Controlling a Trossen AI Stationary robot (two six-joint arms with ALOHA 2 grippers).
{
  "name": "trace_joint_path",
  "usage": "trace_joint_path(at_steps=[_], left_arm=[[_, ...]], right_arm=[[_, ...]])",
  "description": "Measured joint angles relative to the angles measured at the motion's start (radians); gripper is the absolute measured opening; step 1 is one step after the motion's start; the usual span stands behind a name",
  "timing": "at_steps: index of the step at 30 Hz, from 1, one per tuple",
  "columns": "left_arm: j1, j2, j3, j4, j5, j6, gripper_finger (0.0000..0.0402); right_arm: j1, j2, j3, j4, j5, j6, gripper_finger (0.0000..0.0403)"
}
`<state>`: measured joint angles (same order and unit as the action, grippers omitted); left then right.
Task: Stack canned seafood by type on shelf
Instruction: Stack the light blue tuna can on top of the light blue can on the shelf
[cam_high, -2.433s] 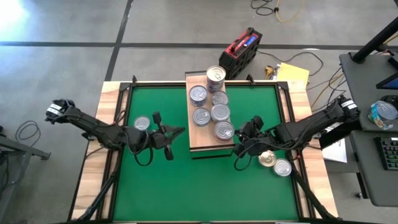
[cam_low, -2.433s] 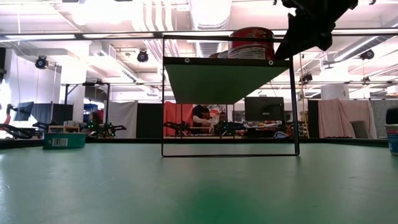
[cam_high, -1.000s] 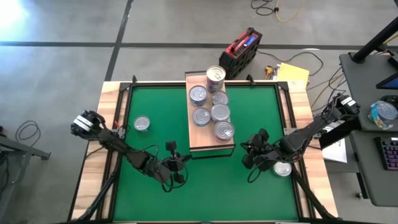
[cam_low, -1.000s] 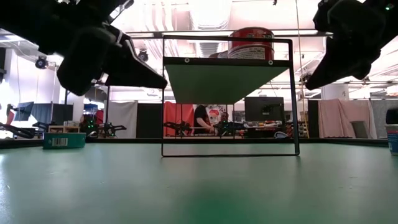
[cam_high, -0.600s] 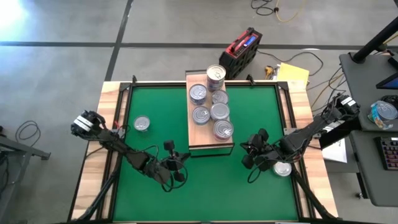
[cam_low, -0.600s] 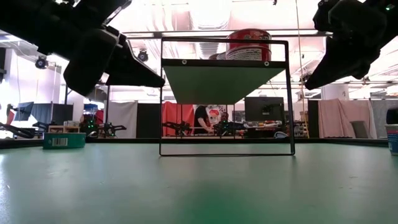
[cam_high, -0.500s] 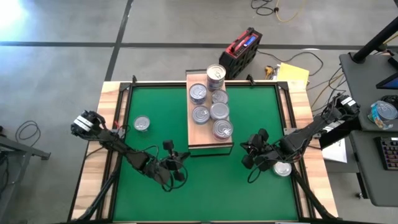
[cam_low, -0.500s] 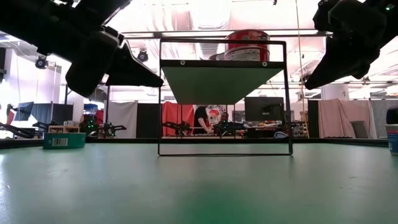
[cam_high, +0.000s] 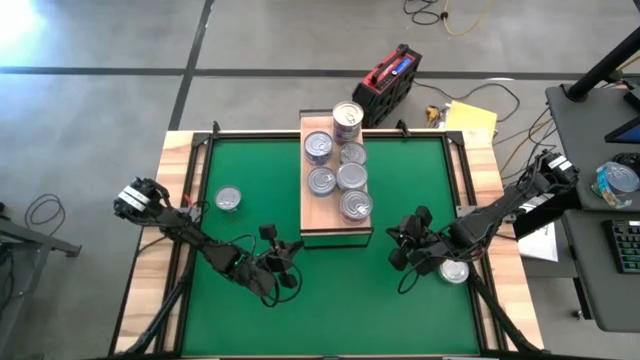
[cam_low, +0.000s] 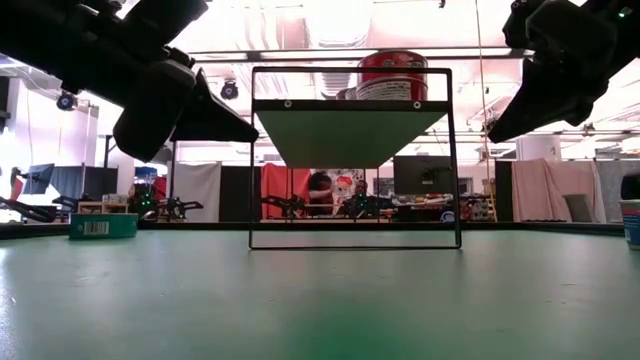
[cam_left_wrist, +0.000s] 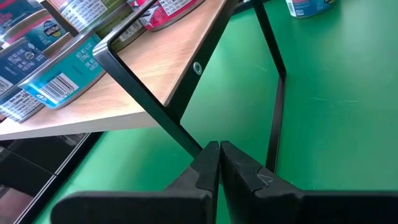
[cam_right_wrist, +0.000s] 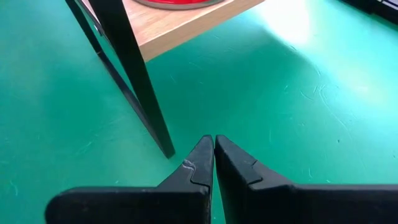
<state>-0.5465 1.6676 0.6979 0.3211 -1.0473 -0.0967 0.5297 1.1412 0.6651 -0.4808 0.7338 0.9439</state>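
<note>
The left gripper (cam_left_wrist: 218, 163) hangs low at the near left corner of the shelf (cam_high: 336, 222), fingers pressed together, tips against the dark corner leg. The right gripper (cam_right_wrist: 214, 158), also pinched closed on nothing, sits just off the shelf's near right leg above the green mat (cam_high: 250, 160). A silver tin (cam_high: 454, 271) lies beside the right arm. Six cans (cam_high: 341, 177) stand on the shelf, a taller stack (cam_high: 347, 121) at its far end. One lone can (cam_high: 228, 199) rests far left.
</note>
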Motion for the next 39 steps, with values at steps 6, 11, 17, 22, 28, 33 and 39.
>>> trace_joint_path(at_steps=[6, 11, 17, 22, 28, 33, 39], left_arm=[[-0.002, 0.000, 0.000, -0.017, -0.016, -0.004, 0.0000], [-0.004, -0.011, 0.000, -0.029, -0.025, -0.018, 0.0000], [-0.032, -0.019, 0.006, -0.034, -0.036, -0.016, 0.0000], [-0.075, -0.068, 0.008, -0.046, -0.028, 0.003, 0.0000], [-0.099, -0.160, 0.009, -0.152, -0.021, 0.002, 0.0000], [-0.099, -0.269, 0.009, -0.298, 0.034, 0.001, 0.0000], [-0.099, -0.415, 0.002, -0.452, 0.043, 0.011, 0.0000]], right_arm=[[0.000, 0.000, 0.000, 0.000, 0.000, -0.001, 0.0009], [0.000, 0.000, 0.000, 0.000, 0.000, -0.001, 0.0009], [0.000, 0.000, 0.000, -0.001, 0.002, -0.002, 0.0009], [-0.015, -0.006, 0.032, -0.062, -0.001, 0.025, 0.0009], [-0.072, -0.007, 0.137, -0.188, -0.091, 0.052, 0.0009], [-0.127, -0.008, 0.208, -0.240, -0.203, 0.052, 0.0009], [-0.166, -0.008, 0.281, -0.343, -0.286, 0.100, 0.0009]])
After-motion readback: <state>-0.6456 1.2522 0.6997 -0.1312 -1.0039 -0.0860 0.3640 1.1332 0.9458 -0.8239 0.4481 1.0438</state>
